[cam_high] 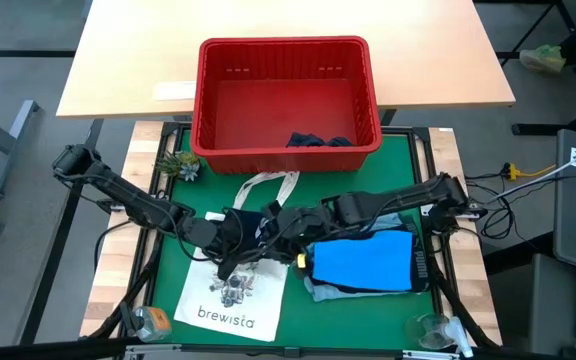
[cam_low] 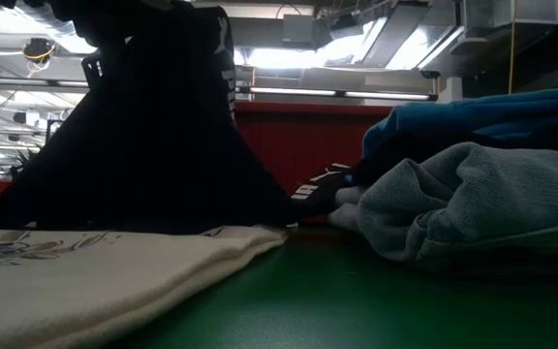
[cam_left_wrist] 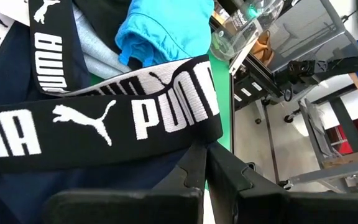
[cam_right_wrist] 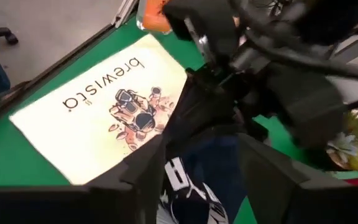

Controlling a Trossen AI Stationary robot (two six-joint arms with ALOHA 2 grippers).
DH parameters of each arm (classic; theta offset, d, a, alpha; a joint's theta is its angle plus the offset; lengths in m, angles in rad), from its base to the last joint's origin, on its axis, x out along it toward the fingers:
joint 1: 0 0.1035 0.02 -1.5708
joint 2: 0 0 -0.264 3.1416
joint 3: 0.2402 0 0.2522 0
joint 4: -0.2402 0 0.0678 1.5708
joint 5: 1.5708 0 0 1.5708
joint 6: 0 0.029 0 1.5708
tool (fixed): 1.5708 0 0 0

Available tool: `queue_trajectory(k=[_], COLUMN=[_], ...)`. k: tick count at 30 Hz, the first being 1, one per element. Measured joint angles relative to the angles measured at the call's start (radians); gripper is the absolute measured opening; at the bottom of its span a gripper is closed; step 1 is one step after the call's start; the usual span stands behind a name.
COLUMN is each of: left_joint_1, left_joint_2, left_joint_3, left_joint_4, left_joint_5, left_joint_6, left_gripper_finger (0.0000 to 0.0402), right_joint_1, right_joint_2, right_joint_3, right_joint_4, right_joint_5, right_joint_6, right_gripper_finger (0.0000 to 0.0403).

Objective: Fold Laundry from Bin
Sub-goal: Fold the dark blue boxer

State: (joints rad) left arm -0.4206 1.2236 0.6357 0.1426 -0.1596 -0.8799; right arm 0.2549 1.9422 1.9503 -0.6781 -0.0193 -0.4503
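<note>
A dark navy garment [cam_left_wrist: 17, 180] with a black waistband printed PUMA [cam_left_wrist: 135, 121] hangs over the white brewista tote bag [cam_high: 230, 300] at the mat's near left. My left gripper [cam_high: 233, 232] is shut on it. My right gripper [cam_high: 276, 226] stands open right next to it, and a printed part of the garment [cam_right_wrist: 182, 180] shows between its fingers. A folded bright blue garment [cam_high: 363, 262] lies on a light grey-blue knit fabric at the near right. The red bin [cam_high: 286, 100] stands at the far edge with one dark garment [cam_high: 318, 141] on its floor. My left gripper pinches the dark garment between its two fingers just under the PUMA waistband [cam_left_wrist: 188, 146], its fingers slanting down. The band runs across the fingers. The garment hangs below the gripper in the low view [cam_low: 153, 136], its lower edge resting on the tote bag [cam_low: 114, 262].
A small plant [cam_high: 183, 165] stands left of the bin. There is a jar [cam_high: 151, 320] at the mat's near left corner and a clear glass [cam_high: 430, 328] at the near right. A wooden table [cam_high: 128, 60] lies beyond the bin.
</note>
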Motion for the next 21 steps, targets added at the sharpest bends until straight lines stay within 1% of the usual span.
queue_trajectory(k=[3,7,16,21], left_joint_1=[0.000,-0.006,-0.035,-0.041], left_joint_2=[0.000,0.000,0.000,0.000], left_joint_3=[-0.001,-0.001,-0.001,-0.001], left_joint_4=[0.000,0.001,0.001,0.001], left_joint_5=[0.002,0.005,0.007,0.007], left_joint_6=[0.000,0.023,0.045,0.053], left_gripper_finger=[0.0002,0.0002,0.0002,0.0002], right_joint_1=[0.000,0.000,0.000,0.000], right_joint_2=[0.033,0.071,0.102,0.102], right_joint_3=[0.000,0.000,0.000,0.000], right_joint_4=[-0.007,-0.006,-0.029,-0.068], right_joint_5=[0.000,0.000,0.002,-0.013], right_joint_6=[-0.002,-0.005,-0.034,-0.033], right_gripper_finger=[0.0201,0.0195,0.0164,0.0134])
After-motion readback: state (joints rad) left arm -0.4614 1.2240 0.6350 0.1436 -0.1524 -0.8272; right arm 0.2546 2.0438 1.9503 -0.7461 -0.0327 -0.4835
